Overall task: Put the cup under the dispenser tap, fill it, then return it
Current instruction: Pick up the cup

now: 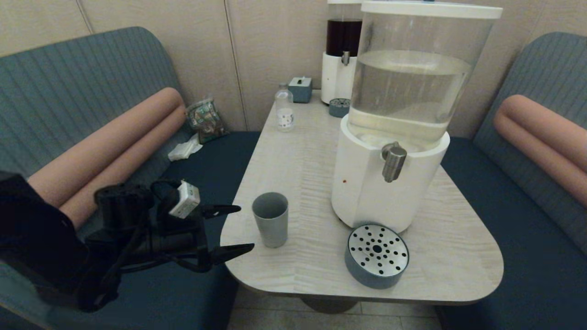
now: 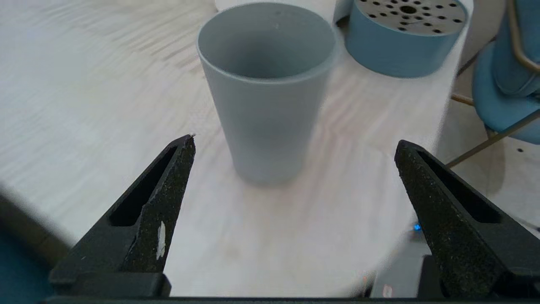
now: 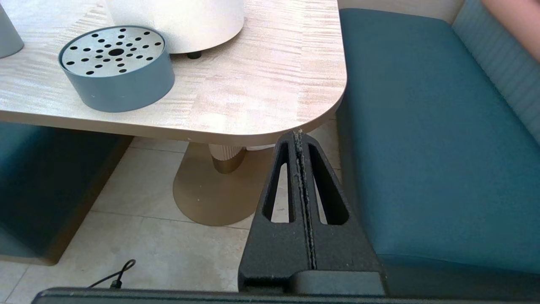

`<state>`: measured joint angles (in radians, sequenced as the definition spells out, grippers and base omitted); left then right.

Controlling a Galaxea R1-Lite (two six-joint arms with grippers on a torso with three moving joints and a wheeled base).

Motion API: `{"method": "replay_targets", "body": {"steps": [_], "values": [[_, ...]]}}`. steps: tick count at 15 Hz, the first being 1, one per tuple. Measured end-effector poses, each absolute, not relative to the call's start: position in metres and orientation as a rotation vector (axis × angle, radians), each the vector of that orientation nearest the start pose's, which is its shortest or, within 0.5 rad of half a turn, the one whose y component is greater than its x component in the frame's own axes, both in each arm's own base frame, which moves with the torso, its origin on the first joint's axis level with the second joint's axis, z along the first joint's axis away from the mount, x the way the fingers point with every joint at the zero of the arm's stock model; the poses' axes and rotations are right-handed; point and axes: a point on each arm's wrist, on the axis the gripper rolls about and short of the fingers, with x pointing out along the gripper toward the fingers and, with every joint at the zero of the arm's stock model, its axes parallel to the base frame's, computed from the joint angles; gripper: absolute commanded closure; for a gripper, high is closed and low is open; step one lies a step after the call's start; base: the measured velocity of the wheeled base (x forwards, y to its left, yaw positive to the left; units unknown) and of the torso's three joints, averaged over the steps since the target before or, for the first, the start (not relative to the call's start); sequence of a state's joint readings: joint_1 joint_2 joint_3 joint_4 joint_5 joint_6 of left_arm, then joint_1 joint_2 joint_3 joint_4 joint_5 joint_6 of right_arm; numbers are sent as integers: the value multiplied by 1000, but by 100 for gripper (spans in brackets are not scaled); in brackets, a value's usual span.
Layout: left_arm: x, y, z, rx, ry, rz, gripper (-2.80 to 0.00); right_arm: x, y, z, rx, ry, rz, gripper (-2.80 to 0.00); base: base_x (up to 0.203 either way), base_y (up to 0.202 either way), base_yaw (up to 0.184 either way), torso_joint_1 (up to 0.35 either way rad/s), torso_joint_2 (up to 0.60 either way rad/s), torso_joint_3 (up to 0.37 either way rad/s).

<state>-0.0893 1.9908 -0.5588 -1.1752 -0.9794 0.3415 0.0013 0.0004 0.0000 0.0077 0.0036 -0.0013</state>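
The grey-blue cup (image 1: 271,224) stands upright and empty near the table's front left corner. My left gripper (image 1: 243,228) is open just left of it, fingertips at the table edge, not touching it. In the left wrist view the cup (image 2: 266,97) stands ahead of the gripper (image 2: 295,141), beyond its wide-apart fingers. The steel dispenser tap (image 1: 393,161) sticks out of the white base of the big clear-liquid dispenser (image 1: 367,192), right of the cup. My right gripper (image 3: 298,134) is shut and empty, parked low below the table's front right corner, out of the head view.
A round blue drip tray with a perforated steel top (image 1: 376,255) lies under the tap. At the back stand a small clear bottle (image 1: 284,110), a small blue box (image 1: 300,88), a dark-red-liquid dispenser (image 1: 341,55) and its little drip tray (image 1: 339,107). Blue benches flank the table (image 1: 312,151).
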Motion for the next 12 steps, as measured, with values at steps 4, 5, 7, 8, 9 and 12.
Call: {"method": "replay_targets", "body": {"steps": [4,5,7,8,9,12], "values": [[335,-62,72,174,69,-1125,-280,-23,0,75,-1,9,5,0,0,0,0,0,0,0],[340,-64,71,174,62,-1126,-280,-23,0,75,-1,8,5,0,0,0,0,0,0,0],[346,-65,71,172,55,-1126,-280,-23,0,75,-1,8,5,0,0,0,0,0,0,0],[347,-67,71,173,54,-1128,-280,-23,0,75,-2,8,4,0,0,0,0,0,0,0],[347,-69,71,171,52,-1135,-280,-23,0,75,-1,8,5,0,0,0,0,0,0,0],[347,-80,72,167,47,-1161,-280,-23,0,75,-1,8,4,0,0,0,0,0,0,0]]}}
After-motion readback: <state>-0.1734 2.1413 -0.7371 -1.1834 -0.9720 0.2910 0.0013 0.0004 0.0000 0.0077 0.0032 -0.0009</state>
